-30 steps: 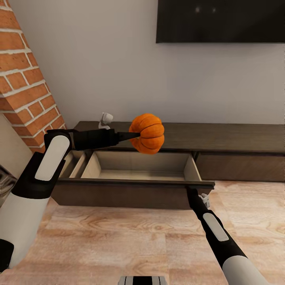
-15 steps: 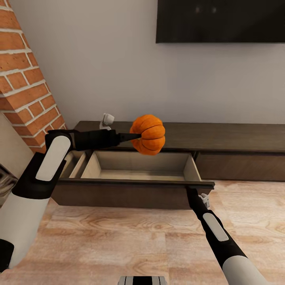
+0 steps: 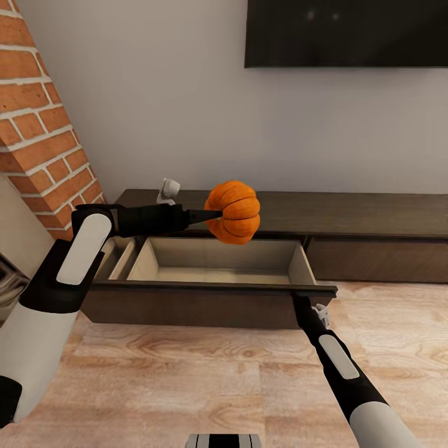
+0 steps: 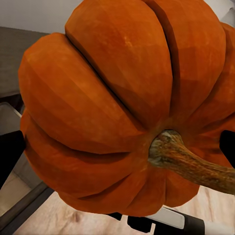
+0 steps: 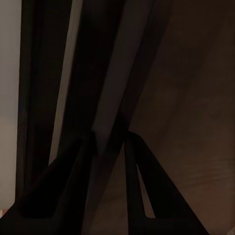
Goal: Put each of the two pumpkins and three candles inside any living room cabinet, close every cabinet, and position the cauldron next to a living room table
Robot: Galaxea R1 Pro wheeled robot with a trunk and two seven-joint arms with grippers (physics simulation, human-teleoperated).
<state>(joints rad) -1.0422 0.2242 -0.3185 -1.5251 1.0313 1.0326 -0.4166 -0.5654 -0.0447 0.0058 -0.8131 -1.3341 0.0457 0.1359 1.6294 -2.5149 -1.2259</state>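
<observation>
A bright orange ribbed pumpkin [image 3: 233,211] hangs in the air above the back of an open drawer [image 3: 205,306] of the long dark brown cabinet [image 3: 367,214]. My left gripper [image 3: 213,214] is shut on the pumpkin from the side. In the left wrist view the pumpkin [image 4: 112,107] is close up with its brown stem toward the camera, and a dark finger [image 4: 9,156] shows at its edge. The drawer's beige inside holds nothing. My right gripper [image 3: 301,302] is shut on the drawer front's top edge near its right end, with its fingers [image 5: 73,181] astride that edge.
A brick fireplace column [image 3: 37,124] rises at the left, close to my left arm. A dark TV [image 3: 345,31] hangs on the grey wall above the cabinet. Wood floor [image 3: 205,379] lies in front. A closed drawer front [image 3: 379,261] sits to the right of the open one.
The pumpkin in my left gripper has drifted very slightly right and down. The right gripper and the drawer have stayed put.
</observation>
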